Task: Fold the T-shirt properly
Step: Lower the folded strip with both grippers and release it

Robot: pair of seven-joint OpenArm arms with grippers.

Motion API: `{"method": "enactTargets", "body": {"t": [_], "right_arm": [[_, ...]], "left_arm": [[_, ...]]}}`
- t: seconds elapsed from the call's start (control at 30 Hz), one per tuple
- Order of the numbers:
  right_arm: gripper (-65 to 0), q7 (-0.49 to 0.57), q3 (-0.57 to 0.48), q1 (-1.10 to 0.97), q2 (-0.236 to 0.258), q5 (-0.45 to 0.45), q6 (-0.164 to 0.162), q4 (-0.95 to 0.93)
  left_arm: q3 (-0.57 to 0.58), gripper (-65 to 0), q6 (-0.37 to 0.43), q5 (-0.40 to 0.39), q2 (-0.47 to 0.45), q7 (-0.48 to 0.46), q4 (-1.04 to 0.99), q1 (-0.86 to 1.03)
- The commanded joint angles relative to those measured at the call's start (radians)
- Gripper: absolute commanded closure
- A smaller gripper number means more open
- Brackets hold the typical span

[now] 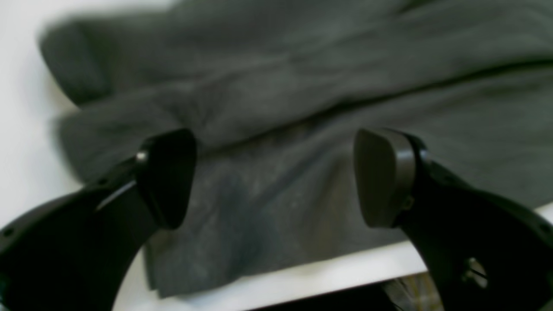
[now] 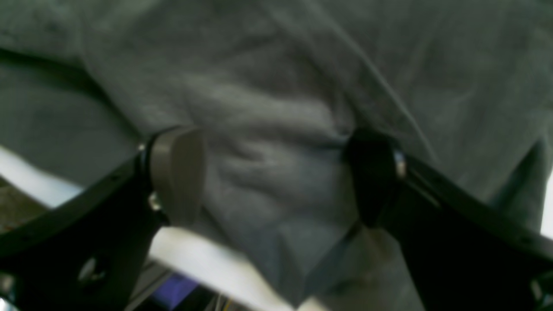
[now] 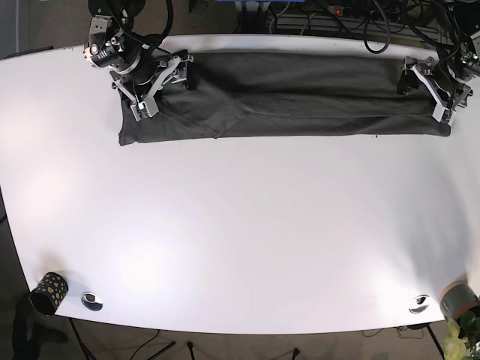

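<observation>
Left gripper [image 1: 274, 177] sits wide open over the dark grey shirt [image 1: 302, 95], nothing between the two black fingers [image 1: 166, 177]. Shirt's rumpled with long folds running across, lying on a white table [image 1: 26, 129], its edge close to the table's edge. Wrist views are blurry.

Dark grey T-shirt [image 3: 292, 101] lies folded lengthwise along table's far edge.

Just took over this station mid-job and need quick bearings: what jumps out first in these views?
A long dark grey cotton T-shirt, folded into a narrow band, stretches along the far edge of the white table. The right gripper sits over its end on the base view's left and the left gripper over the opposite end, both with fingers spread open above the cloth. A small dark speckled cup stands at the near left corner.
</observation>
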Motion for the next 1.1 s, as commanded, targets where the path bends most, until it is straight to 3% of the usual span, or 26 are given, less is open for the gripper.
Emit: {"method": "enactTargets", "body": {"t": [0.0,0.3,0.47,0.6,0.73,0.83,1.07], "right_arm": [[-49.5,0.013,0.009,0.035,0.006,-0.028,-0.002,-0.042],[-49.5,0.042,0.01,0.197,0.042,-0.089,-0.002,-0.2],[-49.5,0.068,0.01,0.271,0.06,-0.094,-0.002,-0.251],[-49.5,0.07,0.007,0.286,0.068,-0.091,-0.002,-0.254],[-49.5,0.075,0.007,0.296,0.069,-0.092,-0.002,-0.252],[-49.5,0.075,0.009,0.294,0.068,-0.085,-0.002,-0.252],[-49.5,0.075,0.01,0.294,0.068,-0.085,0.0,-0.252]], "left_arm": [[0.002,-52.5,-0.001,-0.012,-0.022,-0.014,-0.02,-0.035],[0.115,-52.5,-0.001,0.12,-0.017,-0.014,-0.159,-0.256],[0.135,-52.5,-0.001,0.12,-0.017,-0.006,-0.187,-0.334],[0.126,-52.5,-0.001,0.118,-0.019,-0.005,-0.098,-0.339],[0.008,-52.5,-0.001,0.078,-0.002,-0.002,-0.029,-0.326],[-0.13,-52.8,-0.001,0.014,0.023,0.057,-0.058,-0.339],[-0.225,-52.9,-0.001,-0.041,0.023,0.123,-0.222,-0.386]]}}
